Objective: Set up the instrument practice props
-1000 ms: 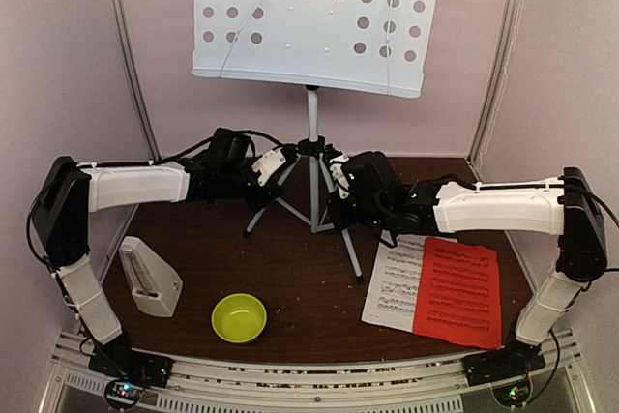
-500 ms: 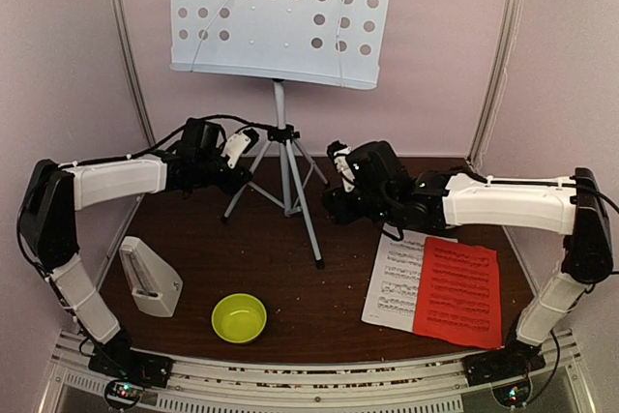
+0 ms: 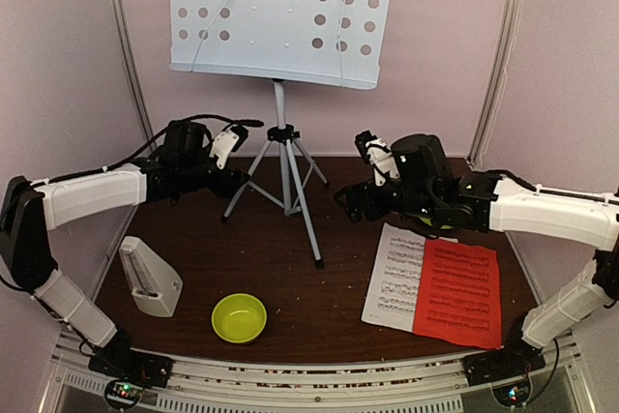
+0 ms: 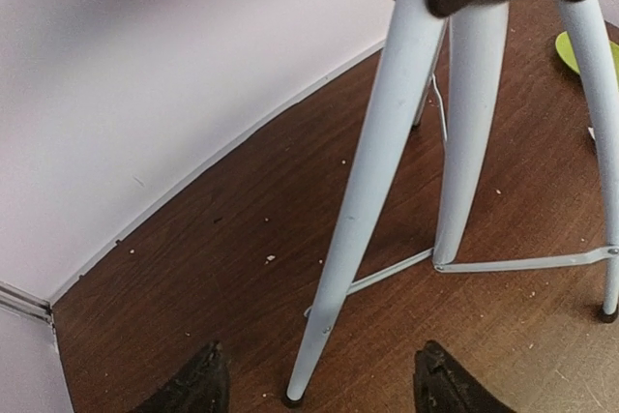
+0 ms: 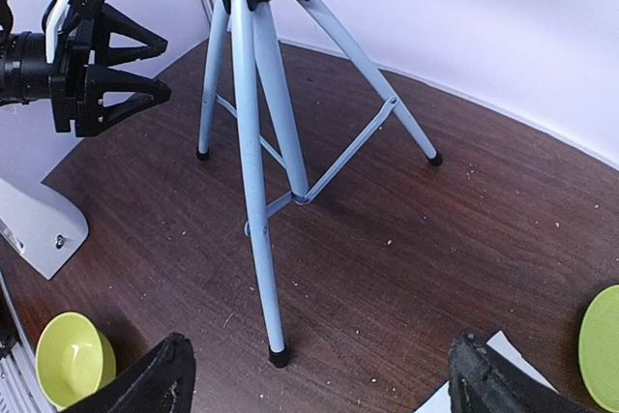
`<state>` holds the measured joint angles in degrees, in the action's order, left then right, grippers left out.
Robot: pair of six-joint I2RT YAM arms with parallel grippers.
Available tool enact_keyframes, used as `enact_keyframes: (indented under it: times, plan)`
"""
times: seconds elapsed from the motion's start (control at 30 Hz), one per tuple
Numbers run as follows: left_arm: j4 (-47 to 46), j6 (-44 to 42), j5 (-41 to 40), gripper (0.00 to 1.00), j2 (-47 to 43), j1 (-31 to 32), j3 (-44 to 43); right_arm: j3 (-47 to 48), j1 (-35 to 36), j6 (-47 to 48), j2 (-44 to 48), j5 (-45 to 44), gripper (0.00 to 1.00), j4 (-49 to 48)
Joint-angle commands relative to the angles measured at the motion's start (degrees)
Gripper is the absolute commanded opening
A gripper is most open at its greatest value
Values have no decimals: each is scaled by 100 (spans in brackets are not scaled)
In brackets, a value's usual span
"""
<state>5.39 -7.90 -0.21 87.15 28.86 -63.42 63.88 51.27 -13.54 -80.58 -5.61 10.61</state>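
The pale perforated music stand (image 3: 280, 12) stands upright on its tripod legs (image 3: 300, 195) at the back middle of the table. My left gripper (image 3: 237, 176) is open just left of the legs; its wrist view shows one leg (image 4: 372, 191) ahead between the spread fingers (image 4: 193, 384), untouched. My right gripper (image 3: 353, 202) is open to the right of the tripod, well apart from it, with a leg (image 5: 256, 200) in front. The red sheet (image 3: 456, 292) lies partly over the white sheet (image 3: 397, 273) at front right. The grey metronome (image 3: 150, 278) stands at front left.
A lime-green bowl (image 3: 239, 317) sits near the front edge, left of centre. A green plate (image 5: 602, 345) lies by the sheets, under my right arm. Pink walls (image 3: 77, 65) close in the back and sides. Crumbs dot the brown table (image 3: 309, 278).
Both grippers have opened and let go of the tripod legs, then drawn back outward. The stand shifted left and back early on and has stood still since.
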Motion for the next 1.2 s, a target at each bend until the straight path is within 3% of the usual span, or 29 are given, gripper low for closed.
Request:
enact_keyframes:
  times: [0.0, 0.27, 0.5, 0.97, 1.17]
  plan:
    - [-172, 120, 335, 66, 204, -63, -52, 166, -219, -35, -345, 927, 89, -286]
    - [-144, 317, 416, 62, 767, -171, -533, 1498, -222, -164, -1795, 1458, 85, -230]
    - [-112, 429, 426, 57, 1085, -205, -876, 2290, -218, -342, -2559, 1198, 75, -193]
    - [-136, 350, 575, 42, 1317, -220, -963, 2542, -272, -399, -2907, 765, 40, -357]
    - [-126, 316, 676, 37, 1354, -219, -1038, 2552, -294, -413, -2996, 851, 33, -457]
